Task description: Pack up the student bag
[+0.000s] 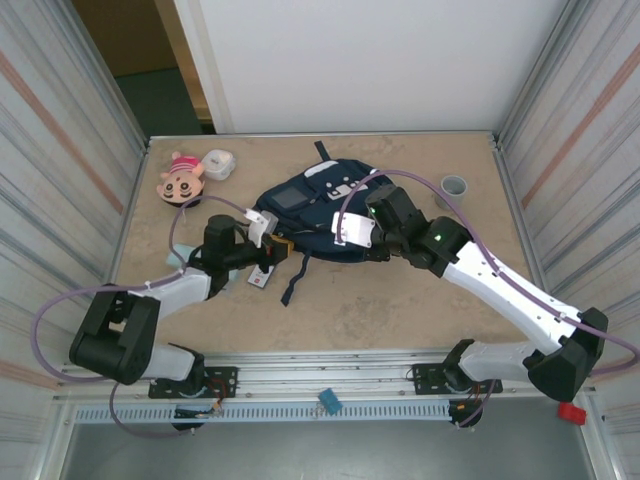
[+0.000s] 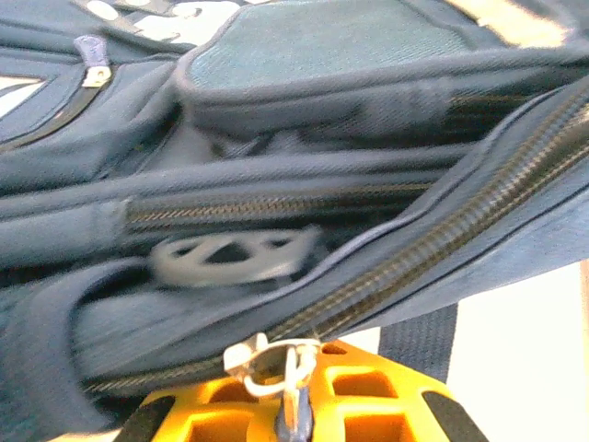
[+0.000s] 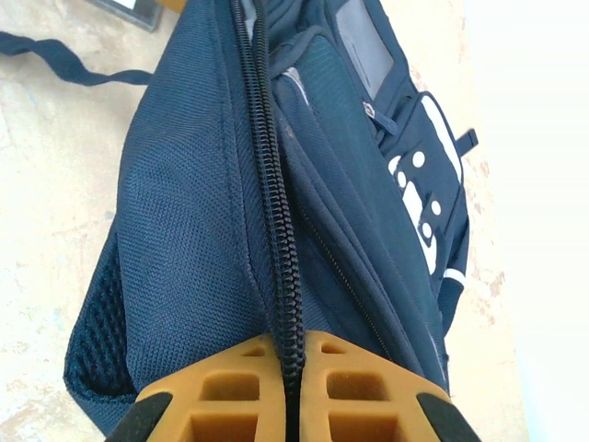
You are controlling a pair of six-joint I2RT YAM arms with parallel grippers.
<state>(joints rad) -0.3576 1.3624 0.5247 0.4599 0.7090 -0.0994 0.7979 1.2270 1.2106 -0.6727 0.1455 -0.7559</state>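
Note:
The student bag (image 1: 310,212), navy blue with white marks and a grey patch, lies flat in the middle of the table. My left gripper (image 1: 274,244) is at its near left edge. In the left wrist view the left gripper (image 2: 299,357) is shut on the silver zipper pull (image 2: 269,362) of the bag's main zipper (image 2: 433,241). My right gripper (image 1: 371,241) is at the bag's near right edge. In the right wrist view the right gripper (image 3: 291,357) is shut on the bag's black zipper seam (image 3: 276,221).
A cartoon doll head (image 1: 180,178) and a white round case (image 1: 219,164) lie at the back left, a grey cup (image 1: 454,186) at the back right. A small white and red card (image 1: 260,278) and a loose dark strap (image 1: 295,280) lie near the left arm.

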